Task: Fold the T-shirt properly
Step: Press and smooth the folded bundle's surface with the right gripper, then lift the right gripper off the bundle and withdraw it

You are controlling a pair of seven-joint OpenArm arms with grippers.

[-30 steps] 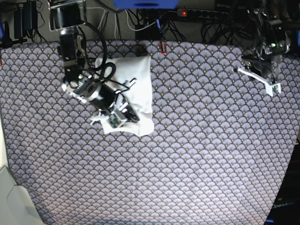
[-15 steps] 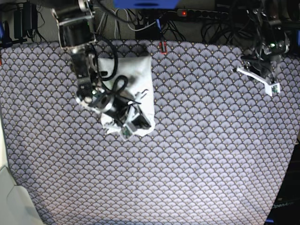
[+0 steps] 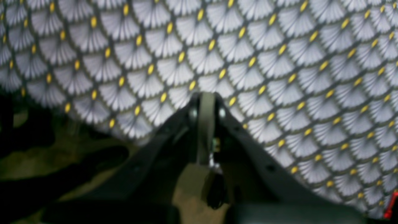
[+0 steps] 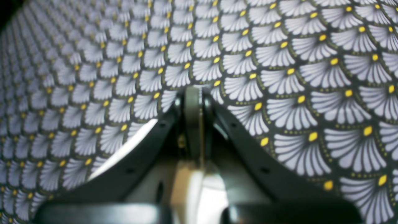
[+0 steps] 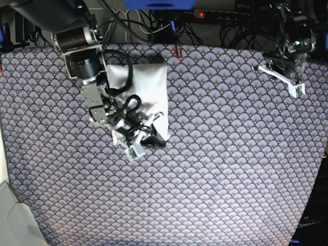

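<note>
Shirt (image 5: 148,87) is lying folded at the cloth's (image 5: 215,179) far left, so finishing touches. Right gripper (image 5: 148,139) is hovering over its near edge, jaws closed and empty; next, retract. Left gripper (image 5: 287,82) is parking far right, jaws closed.

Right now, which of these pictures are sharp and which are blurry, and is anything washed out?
Base view: fairly sharp, evenly lit, though the T-shirt glares to featureless white. Left wrist view: the left hand is soft and dark up close, with murky shadow at lower left, while the patterned cloth beyond is clearer. Right wrist view: the right hand is blurred, and a white sliver beside it is overexposed.
</note>
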